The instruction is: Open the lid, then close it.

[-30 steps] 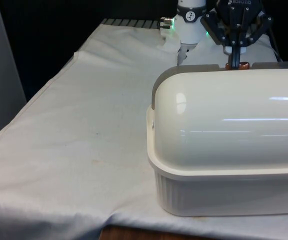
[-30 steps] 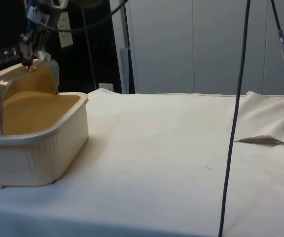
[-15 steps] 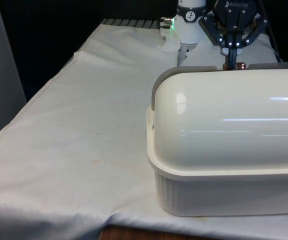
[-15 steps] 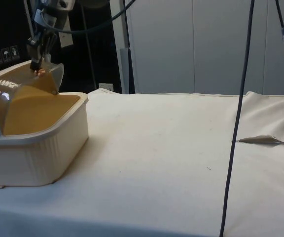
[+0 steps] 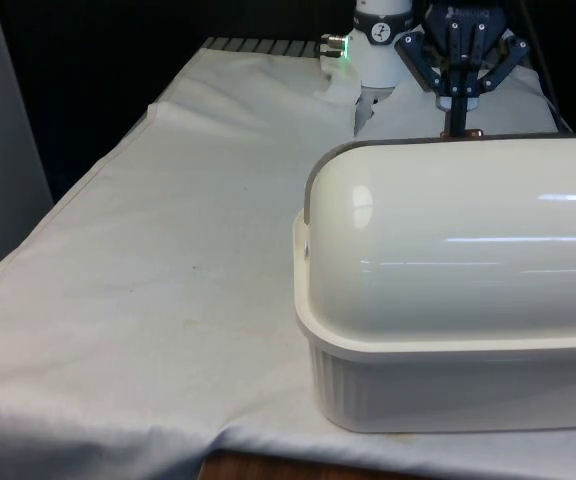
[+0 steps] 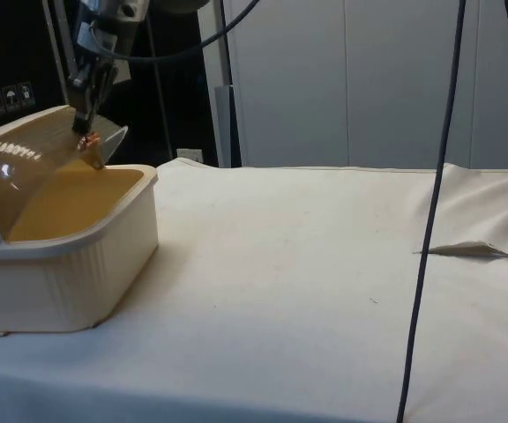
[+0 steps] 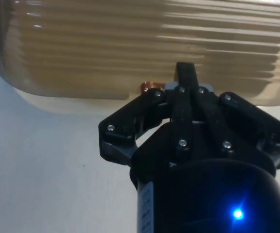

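Lid (image 6: 38, 163) is sitting partly raised over the cream bread box (image 6: 69, 273) at the side view's left; your gripper (image 6: 86, 141) is pressing, closed, beside its copper knob (image 7: 150, 87) at the lid's front edge. You are seeing white cloth (image 6: 324, 291) lying around.

We take this for a lab: a desk (image 5: 168, 250) draped in a white cloth (image 6: 324, 264), black curtains (image 5: 118, 50) at its twelve o'clock, plain cabinets (image 6: 369, 79) alongside, and cables (image 6: 430, 220) hanging down across the side view.
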`<state>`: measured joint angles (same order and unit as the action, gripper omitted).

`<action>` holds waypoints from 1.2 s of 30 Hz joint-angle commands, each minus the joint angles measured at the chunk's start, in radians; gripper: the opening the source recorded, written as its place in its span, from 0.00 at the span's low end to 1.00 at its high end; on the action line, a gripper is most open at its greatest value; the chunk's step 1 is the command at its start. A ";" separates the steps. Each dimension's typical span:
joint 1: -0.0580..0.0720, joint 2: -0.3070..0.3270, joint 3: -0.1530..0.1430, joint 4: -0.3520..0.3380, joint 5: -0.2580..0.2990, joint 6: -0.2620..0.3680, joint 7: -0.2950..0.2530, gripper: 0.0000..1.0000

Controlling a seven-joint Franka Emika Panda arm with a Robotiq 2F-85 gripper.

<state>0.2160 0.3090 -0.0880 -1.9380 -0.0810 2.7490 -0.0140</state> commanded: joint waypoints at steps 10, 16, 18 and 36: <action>0.000 -0.020 0.006 -0.038 0.007 -0.027 -0.013 0.00; 0.001 -0.027 0.006 -0.056 0.008 -0.044 -0.018 0.00; 0.001 -0.029 0.007 -0.062 0.009 -0.048 -0.019 0.00; 0.003 -0.037 0.011 -0.110 0.013 -0.093 -0.028 0.00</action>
<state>0.2230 0.2780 -0.0850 -2.0380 -0.0810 2.6630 -0.0300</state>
